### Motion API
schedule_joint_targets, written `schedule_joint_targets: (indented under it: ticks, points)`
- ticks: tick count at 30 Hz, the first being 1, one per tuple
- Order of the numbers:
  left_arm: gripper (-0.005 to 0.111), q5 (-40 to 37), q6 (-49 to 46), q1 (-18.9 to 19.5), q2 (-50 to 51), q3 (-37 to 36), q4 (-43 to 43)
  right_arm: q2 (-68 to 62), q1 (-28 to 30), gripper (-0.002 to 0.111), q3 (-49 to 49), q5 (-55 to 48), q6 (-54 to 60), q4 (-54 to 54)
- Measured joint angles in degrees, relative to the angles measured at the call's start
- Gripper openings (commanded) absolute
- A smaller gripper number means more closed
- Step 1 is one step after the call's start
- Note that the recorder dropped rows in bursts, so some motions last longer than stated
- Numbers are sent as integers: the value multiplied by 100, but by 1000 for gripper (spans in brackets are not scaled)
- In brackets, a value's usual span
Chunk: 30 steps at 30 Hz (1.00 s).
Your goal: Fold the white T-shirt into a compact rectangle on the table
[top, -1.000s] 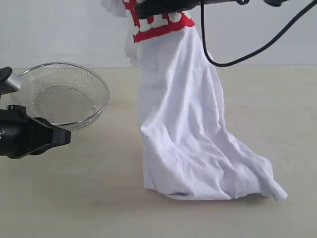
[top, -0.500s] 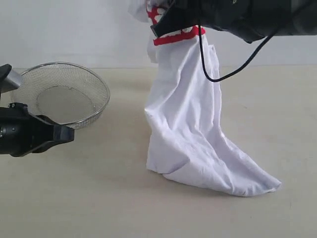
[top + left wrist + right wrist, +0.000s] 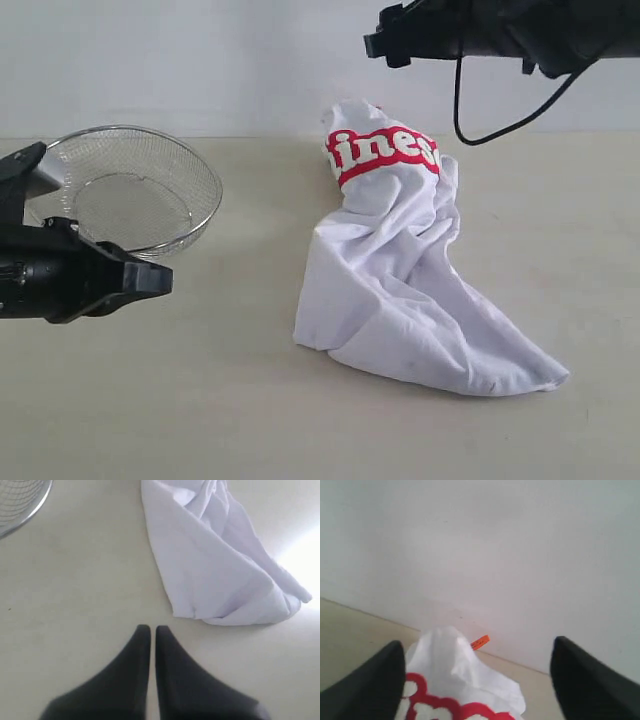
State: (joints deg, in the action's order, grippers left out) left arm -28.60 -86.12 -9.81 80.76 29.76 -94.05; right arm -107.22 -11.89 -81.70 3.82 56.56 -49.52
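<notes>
We saw the white T-shirt [image 3: 400,290] hanging tall from the right gripper [image 3: 383,42] a second ago, its top out of sight; now it has dropped free and slumped into a low, crumpled heap on the table [image 3: 200,400]. Its red lettering [image 3: 385,150] has come down with it and now sits at the top of the heap. The right gripper has let go, and we find it spread wide above the cloth, apart from it. The left gripper [image 3: 160,280] has edged a little toward the shirt.
</notes>
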Motion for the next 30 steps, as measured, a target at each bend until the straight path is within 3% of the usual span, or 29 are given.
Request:
schedule_joint_targets:
  ticks: [1,2,5,7,10,12,14,15,18,19,24,26,30]
  points:
    - [4,-28,-66,0,0,0,-76,68,13,7,0,-230,27,-27]
    - [4,-53,-161,0,10,11,-185,292,142,0,0,-801,38,-26]
    - [4,-277,-302,0,106,213,-223,770,649,0,0,-2063,-309,199]
    - [4,-464,-384,-88,328,529,-236,1067,1157,0,0,-3077,-1481,1295]
    - [4,-475,-455,-544,992,1268,-236,1406,1504,0,214,-4866,-3641,4165]
    - [4,-343,-489,-750,1515,1743,-236,1472,1519,0,600,-5419,-3794,4427]
    - [4,-409,-515,-787,2028,2092,-225,1472,1519,4,1184,-5531,-3794,4188]
    - [4,-521,-526,-787,2253,2208,-225,1472,1519,13,1473,-5531,-3774,4029]
    - [4,-739,-538,-787,2671,2375,-225,1472,1519,56,2211,-5357,-3590,3516]
    - [4,-765,-538,-787,2699,2387,-225,1472,1519,61,2395,-5183,-3578,3383]
    - [4,-799,-552,-787,2699,2396,-225,1374,1300,48,2796,-4693,-3566,3154]
    - [4,-799,-595,-787,2699,2396,-225,990,975,54,2808,-4490,-3557,3128]
    - [4,-826,-596,-787,2699,2396,-225,639,881,58,2808,-4294,-3557,3172]
